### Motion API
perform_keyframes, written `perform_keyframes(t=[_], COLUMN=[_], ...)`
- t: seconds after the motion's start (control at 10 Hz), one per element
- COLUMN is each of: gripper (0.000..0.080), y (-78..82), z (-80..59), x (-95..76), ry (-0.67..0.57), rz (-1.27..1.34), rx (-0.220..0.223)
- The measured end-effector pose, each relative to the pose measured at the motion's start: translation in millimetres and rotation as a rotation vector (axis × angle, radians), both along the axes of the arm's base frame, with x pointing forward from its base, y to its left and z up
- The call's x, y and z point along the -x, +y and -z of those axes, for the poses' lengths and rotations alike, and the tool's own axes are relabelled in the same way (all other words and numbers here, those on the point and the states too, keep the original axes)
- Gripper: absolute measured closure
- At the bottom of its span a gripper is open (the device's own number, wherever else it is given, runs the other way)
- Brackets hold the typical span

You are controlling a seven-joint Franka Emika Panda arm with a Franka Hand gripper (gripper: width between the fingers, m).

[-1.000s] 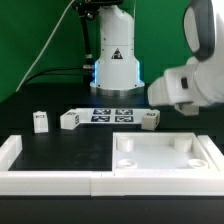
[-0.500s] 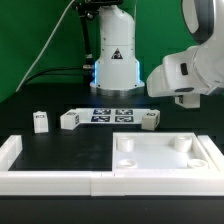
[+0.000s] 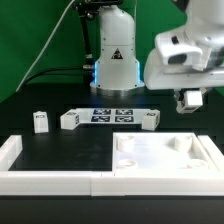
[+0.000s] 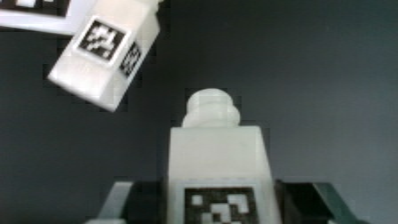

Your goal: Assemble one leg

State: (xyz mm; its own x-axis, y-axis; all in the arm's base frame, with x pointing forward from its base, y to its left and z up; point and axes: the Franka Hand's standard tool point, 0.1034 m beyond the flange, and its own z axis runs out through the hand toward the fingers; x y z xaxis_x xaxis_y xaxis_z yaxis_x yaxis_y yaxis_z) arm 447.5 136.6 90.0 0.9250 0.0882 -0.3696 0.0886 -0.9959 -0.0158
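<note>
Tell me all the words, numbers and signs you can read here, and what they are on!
No words or numbers can be read anywhere.
Black triangle sign on the robot base: its inside is too small to read.
Black-and-white square patterns, not letters: on the marker board, the leg in the tool, and the loose legs.

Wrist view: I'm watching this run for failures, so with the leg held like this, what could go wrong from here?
1. The gripper holds the leg at its marker end only, so it may tilt or slip when pressed.
2. Close by lies a second leg, loose; a low move could knock it.
3. The peg must meet a corner socket of the panel; off-centre, it may jam.
</note>
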Motion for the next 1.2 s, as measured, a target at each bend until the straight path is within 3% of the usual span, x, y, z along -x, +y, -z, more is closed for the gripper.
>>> perform_keyframes(t=[0.2, 0.3, 0.5, 0.7, 0.8, 1.1, 1.2], gripper=[0.0509, 0.0509, 0.0509, 0.0509, 0.0509, 0.0509, 0.0509], y=[-4.5, -0.3, 2.0, -3.9, -12.8, -22.3, -21.2], z=[-11.4, -10.8, -8.9, -9.7, -5.7, -13.2, -13.4], x=[-14.5, -22.5, -20.0, -38.5, -48.6, -92.8, -93.5], ry=[-0.163, -0.297, -0.464, -0.678, -0.661, -0.677, -0.684], rz=[0.021, 0.021, 0.015, -0.052, -0.088, -0.160, -0.157], rx=[-0.023, -0.050, -0.086, -0.133, -0.127, -0.128, -0.130])
